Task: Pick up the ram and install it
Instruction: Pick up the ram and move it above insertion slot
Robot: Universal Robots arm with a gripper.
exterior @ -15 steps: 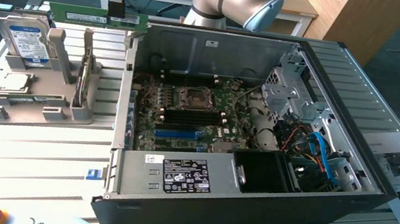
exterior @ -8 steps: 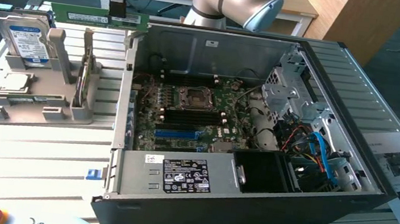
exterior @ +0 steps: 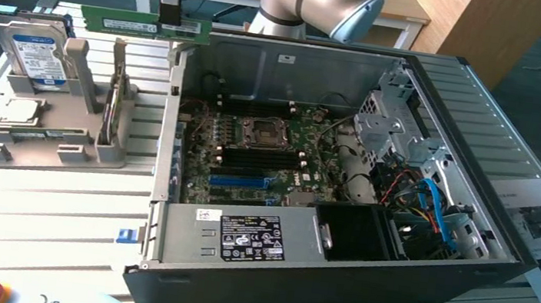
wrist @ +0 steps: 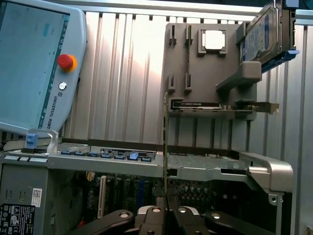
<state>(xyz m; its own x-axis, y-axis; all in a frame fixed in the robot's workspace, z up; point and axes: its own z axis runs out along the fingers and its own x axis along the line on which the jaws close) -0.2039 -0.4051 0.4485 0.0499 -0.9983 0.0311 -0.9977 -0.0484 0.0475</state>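
"One thing first: what has the tool got?"

"From my desk I see the gripper (exterior: 169,24) clamped on the ram (exterior: 121,23). The jaws stand almost together, with only the board's thickness between them. On the wrist view one of the fingers (wrist: 152,215) presses each face of the stick, and I see it edge-on as a thin line running away from the camera."

"Where is the stick?"

"Up at eleven o'clock in the exterior view, hanging just above the far corner of the open computer case (exterior: 336,291). It is level, standing on its long edge, with the white label facing the camera. The grip sits nearer its three o'clock end, so most of the length sticks out toward nine o'clock. I can't tell whether its lower edge grazes the case rim."

"And the target side?"

"I have the motherboard (exterior: 250,149) lying flat inside the case, roughly five o'clock from the stick."

"Anything else on the table?"

"A grey fixture (exterior: 43,158) at nine o'clock from the case. The hard drive (exterior: 35,53) stands upright in it, and the processor chip (exterior: 19,111) lies flat at six o'clock from the drive. My teach pendant (exterior: 45,302) is at the seven o'clock corner."
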